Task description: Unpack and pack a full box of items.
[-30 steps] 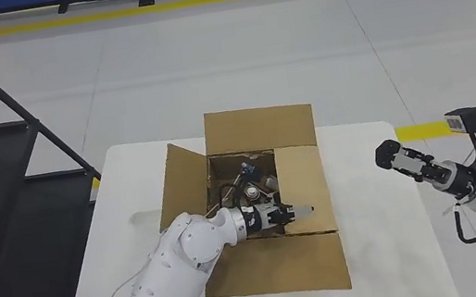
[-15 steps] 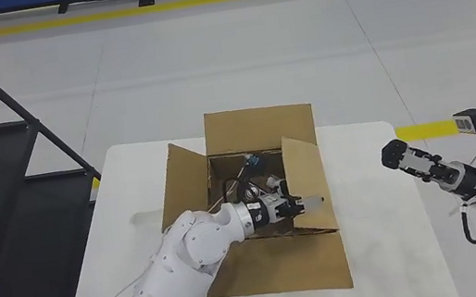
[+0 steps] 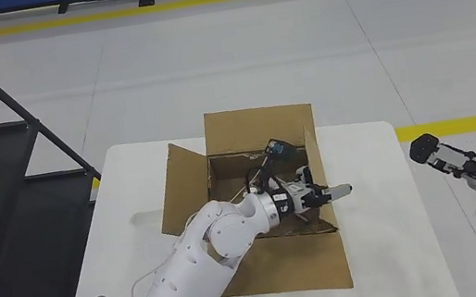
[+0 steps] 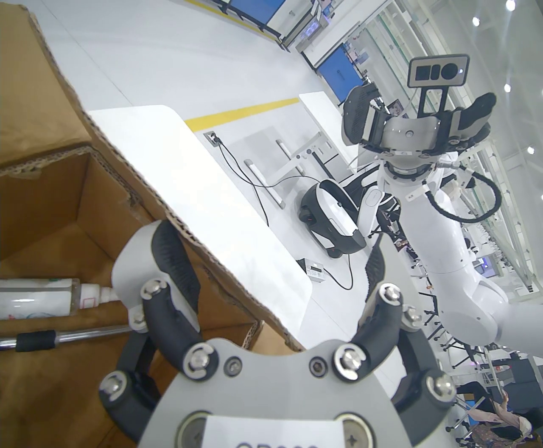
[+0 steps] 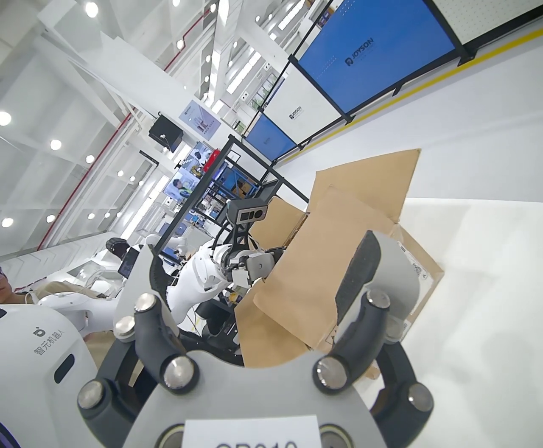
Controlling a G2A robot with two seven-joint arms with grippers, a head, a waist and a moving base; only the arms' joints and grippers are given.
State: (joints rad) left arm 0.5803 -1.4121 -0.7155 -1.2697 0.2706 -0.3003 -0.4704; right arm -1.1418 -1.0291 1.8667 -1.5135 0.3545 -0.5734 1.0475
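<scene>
Top view: we see the cardboard box (image 3: 259, 131), flaps raised, on the white table (image 3: 382, 229), a bottle (image 4: 38, 297) and metal rod (image 4: 85, 333) inside. Left gripper (image 3: 335, 192) gapes astride its right-hand edge; right gripper (image 3: 426, 149), fingers apart, empty.

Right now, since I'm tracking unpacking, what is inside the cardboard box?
A clear bottle and a metal rod lie inside the cardboard box; the left gripper covers much of the rest.
</scene>
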